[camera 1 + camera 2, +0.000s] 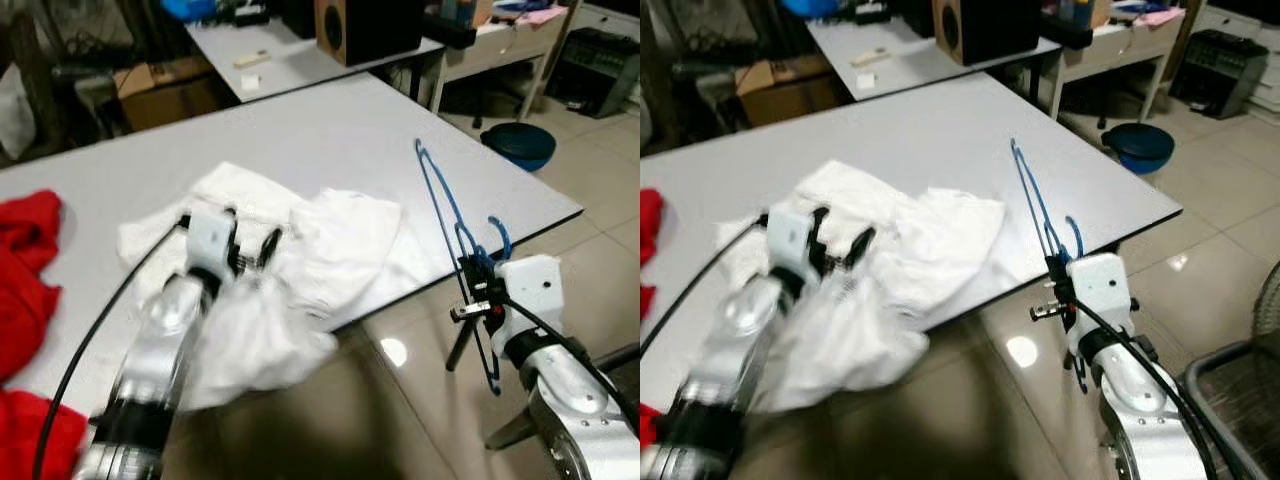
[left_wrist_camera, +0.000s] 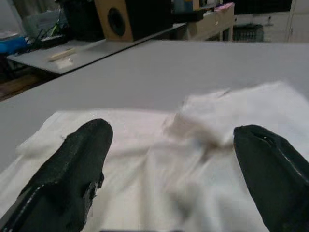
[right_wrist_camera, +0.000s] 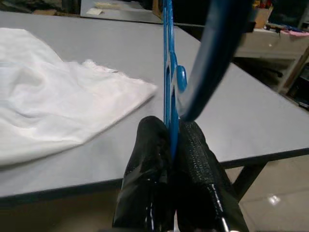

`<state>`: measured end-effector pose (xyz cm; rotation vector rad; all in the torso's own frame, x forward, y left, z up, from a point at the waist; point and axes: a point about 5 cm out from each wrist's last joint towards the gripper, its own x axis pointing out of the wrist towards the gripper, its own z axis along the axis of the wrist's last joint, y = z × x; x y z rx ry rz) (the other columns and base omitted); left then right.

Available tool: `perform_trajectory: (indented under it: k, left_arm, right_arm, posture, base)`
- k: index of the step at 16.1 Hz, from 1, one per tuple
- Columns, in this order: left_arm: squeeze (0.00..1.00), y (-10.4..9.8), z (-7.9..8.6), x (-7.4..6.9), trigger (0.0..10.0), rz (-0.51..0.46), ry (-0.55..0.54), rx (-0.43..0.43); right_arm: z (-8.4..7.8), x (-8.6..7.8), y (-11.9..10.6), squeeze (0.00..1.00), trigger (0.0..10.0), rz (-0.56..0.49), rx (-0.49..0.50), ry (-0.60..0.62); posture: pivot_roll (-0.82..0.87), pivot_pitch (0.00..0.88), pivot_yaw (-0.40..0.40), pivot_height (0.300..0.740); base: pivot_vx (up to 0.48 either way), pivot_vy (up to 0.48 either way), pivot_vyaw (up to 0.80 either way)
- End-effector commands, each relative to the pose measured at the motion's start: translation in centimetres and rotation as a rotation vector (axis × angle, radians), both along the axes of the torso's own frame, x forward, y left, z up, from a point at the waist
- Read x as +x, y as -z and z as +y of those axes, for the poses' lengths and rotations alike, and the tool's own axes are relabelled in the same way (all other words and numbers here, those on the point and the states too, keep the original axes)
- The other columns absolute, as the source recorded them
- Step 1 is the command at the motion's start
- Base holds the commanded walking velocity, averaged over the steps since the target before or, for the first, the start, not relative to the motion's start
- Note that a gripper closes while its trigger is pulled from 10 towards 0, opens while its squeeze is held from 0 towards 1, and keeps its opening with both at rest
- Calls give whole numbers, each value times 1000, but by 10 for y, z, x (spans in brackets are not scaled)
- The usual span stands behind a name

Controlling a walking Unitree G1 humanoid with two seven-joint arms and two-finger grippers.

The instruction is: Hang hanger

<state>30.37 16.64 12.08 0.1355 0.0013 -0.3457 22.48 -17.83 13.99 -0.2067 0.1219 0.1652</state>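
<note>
1. A large grey tabletop (image 1: 330, 130) is seen ahead of the robot, its near corner at the robot's right; a tiled floor (image 1: 600, 200) lies beyond that edge.
2. A white garment (image 1: 330, 250) is spread, crumpled, over the near part of the tabletop, with one portion drooping past the near edge.
3. Red cloth (image 1: 25, 270) is noted at the far left of the tabletop, apart from the white garment.
4. A second table behind carries a wooden speaker box (image 1: 365, 28); a blue basin (image 1: 520, 143) is set on the floor to the right.
5. The left gripper (image 1: 250, 245) is positioned over the white garment, its fingers (image 2: 72, 169) spread well apart with nothing between them; the cloth lies just below.
6. The right gripper (image 3: 171, 140) is held off the near right corner of the tabletop, above the floor, its fingers clamped together on the blue hanger (image 1: 445, 205).
7. The hanger is held edge-on and upright, rising from the fingers and leaning over the tabletop corner, just beside the garment's right edge.
</note>
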Motion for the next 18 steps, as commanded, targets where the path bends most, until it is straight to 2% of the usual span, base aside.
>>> perform_trajectory:
  k: [1,3,5,6,7,8,9,10,11,12,13,14,15,16,17,18]
  left_arm:
    - [0,-3,4,-6,10000,7,-31,5]
    - [0,-3,-5,-22,10000,-1,-52,70]
    - [0,1,-10,-25,10000,24,-51,79]
    - [0,1,-14,-26,10000,47,-45,41]
    - [0,2,-23,-28,10000,68,15,54]
    - [0,2,-23,-28,10000,68,15,54]
    - [263,2,-31,-32,10000,84,103,44]
    - [263,2,-34,-34,10000,94,141,29]
    - [1000,1,-42,-37,10000,135,228,-10]
    - [1000,8,-54,-41,10000,220,343,2]
    - [1000,16,-59,-37,10000,275,354,30]
    - [1000,21,-62,-30,10000,292,333,16]
    - [380,23,-65,-26,10000,306,344,-2]
    - [0,26,-70,-25,10000,328,388,5]
    - [0,28,-75,-24,10000,342,427,13]
    - [0,30,-78,-22,10000,340,423,38]
  right_arm:
    - [8,-1,-2,0,10000,-6,1,-34]
    - [8,1,-2,0,10000,-3,-7,-30]
    - [9,3,-2,0,10000,-3,-7,-37]
    - [9,4,-3,0,10000,-1,-10,-54]
    - [8,4,-4,0,10000,3,-20,-78]
    - [8,4,-4,0,10000,3,-20,-78]
    - [5,4,-4,0,10000,6,-23,-84]
    - [3,4,-4,0,10000,7,-27,-86]
    - [-1,3,-5,0,10000,10,-35,-83]
    - [-10,2,-6,0,10000,16,-52,-73]
    - [-17,0,-7,0,10000,22,-69,-64]
    - [-22,0,-8,0,10000,24,-82,-58]
    - [-24,-1,-9,0,10000,26,-90,-59]
    - [-27,-4,-10,0,10000,32,-105,-65]
    - [-31,-6,-11,0,10000,37,-117,-68]
    - [-34,-8,-12,0,10000,40,-127,-67]
  posture:
    - [-105,0,74,740]
    - [-89,0,53,740]
    - [-84,0,44,740]
    - [-80,0,35,740]
    - [-79,0,32,740]
    - [-79,0,32,740]
    - [-82,0,29,740]
    - [-82,0,29,740]
    - [-88,0,30,740]
    - [-99,0,33,740]
    - [-108,0,35,740]
    - [-116,0,39,740]
    - [-126,0,42,740]
    - [-144,0,48,740]
    - [-157,0,51,740]
    - [-169,0,54,740]
  base:
    - [0,480,0]
    - [0,-240,0]
    - [0,-480,0]
    - [0,0,0]
    - [0,0,0]
    - [0,0,0]
    - [0,0,0]
    - [0,0,0]
    - [0,0,0]
    - [0,0,0]
    - [0,0,0]
    - [0,0,0]
    - [0,0,0]
    - [0,0,0]
    - [0,0,0]
    - [0,0,0]
